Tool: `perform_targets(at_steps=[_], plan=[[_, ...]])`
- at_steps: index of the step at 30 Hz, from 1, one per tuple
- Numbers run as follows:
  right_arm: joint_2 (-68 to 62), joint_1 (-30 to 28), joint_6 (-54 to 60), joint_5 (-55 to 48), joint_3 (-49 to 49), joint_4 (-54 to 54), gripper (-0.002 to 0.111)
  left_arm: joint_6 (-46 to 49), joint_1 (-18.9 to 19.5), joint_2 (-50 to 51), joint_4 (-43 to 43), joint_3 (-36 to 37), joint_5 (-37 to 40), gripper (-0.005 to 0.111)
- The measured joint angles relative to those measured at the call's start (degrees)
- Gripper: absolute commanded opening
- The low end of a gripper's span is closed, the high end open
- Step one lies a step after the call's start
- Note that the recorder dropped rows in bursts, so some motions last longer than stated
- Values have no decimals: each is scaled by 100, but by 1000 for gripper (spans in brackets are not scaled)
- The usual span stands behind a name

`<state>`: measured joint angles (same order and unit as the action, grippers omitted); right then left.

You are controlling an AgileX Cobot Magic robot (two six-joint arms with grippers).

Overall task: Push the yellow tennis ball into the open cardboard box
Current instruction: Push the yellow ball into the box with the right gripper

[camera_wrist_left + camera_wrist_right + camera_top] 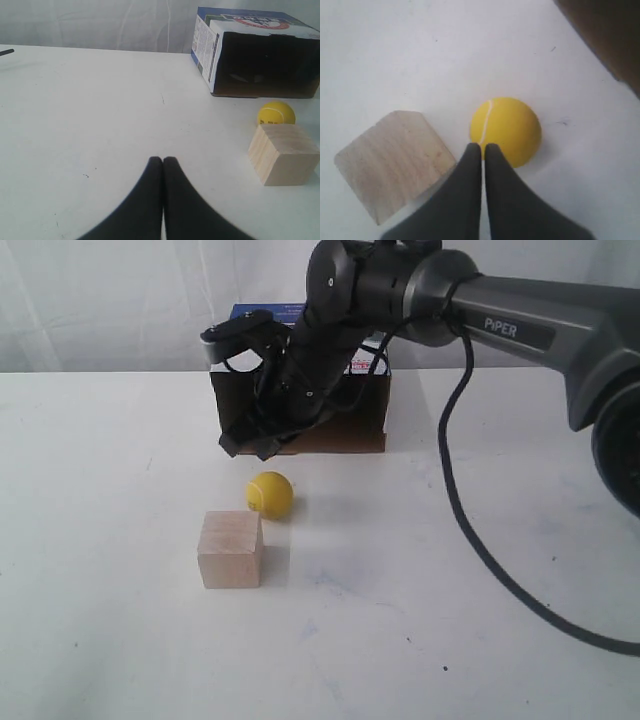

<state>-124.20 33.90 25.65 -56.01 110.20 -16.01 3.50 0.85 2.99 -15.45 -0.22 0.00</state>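
The yellow tennis ball (270, 494) (276, 113) (506, 130) rests on the white table, a short way in front of the open cardboard box (372, 405) (260, 55), whose dark opening faces the ball. My right gripper (247, 446) (482, 146) is shut and empty. It hangs with its tips some way above the ball's side away from the box, and its arm hides much of the box. My left gripper (163, 159) is shut and empty over bare table, well away from the ball, and is out of the exterior view.
A pale wooden cube (231, 549) (282, 154) (395, 160) stands right beside the ball on the side away from the box. A black cable (470, 530) trails over the table at the right. A white curtain hangs behind.
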Motion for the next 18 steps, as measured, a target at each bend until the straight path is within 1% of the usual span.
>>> perform_targets(at_steps=[3, 11, 18], plan=[[-132, 121, 49, -10, 0, -76, 3, 0, 0, 0, 0, 0, 0, 0], [-326, 143, 49, -9, 0, -79, 3, 0, 0, 0, 0, 0, 0, 0], [-1030, 93, 30, 901, 92, 491, 3, 0, 0, 0, 0, 0, 0, 0]])
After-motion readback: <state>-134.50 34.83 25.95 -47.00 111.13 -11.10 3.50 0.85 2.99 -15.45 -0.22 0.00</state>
